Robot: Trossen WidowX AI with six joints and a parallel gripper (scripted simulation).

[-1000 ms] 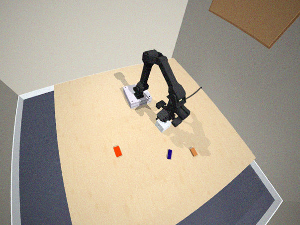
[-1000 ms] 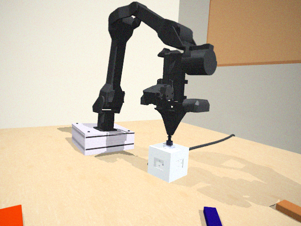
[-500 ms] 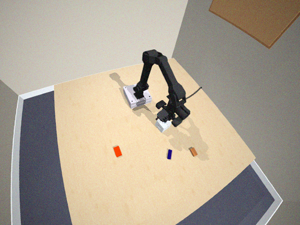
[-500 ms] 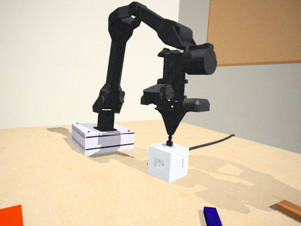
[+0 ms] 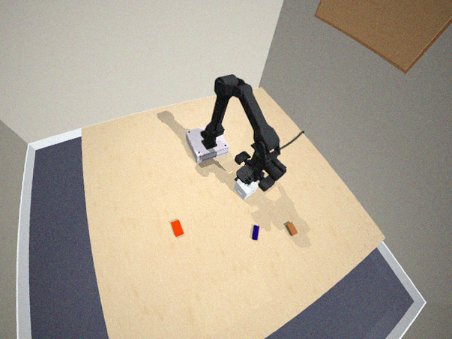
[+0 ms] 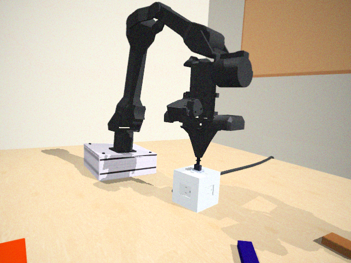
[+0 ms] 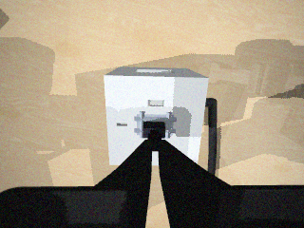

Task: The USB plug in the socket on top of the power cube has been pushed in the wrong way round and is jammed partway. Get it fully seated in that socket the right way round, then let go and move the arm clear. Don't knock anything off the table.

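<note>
The white power cube [image 5: 245,191] [image 6: 208,195] [image 7: 133,92] stands on the table, with a socket on top. The black USB plug [image 6: 197,167] [image 7: 154,128] stands upright at that top socket, its body showing above the cube's top face. How deep its lower end sits, and which way round it is, cannot be told. My gripper [image 6: 198,158] [image 7: 154,146] points straight down over the cube and is shut on the plug's upper end. In the top view the arm hides the plug and fingertips.
A black cable [image 5: 291,141] [image 6: 246,167] [image 7: 212,138] runs from the cube toward the table's far right edge. An orange-red block [image 5: 177,227] [image 6: 13,250], a dark blue block [image 5: 255,232] [image 6: 248,251] and a brown block [image 5: 292,229] [image 6: 337,243] lie in front of the cube.
</note>
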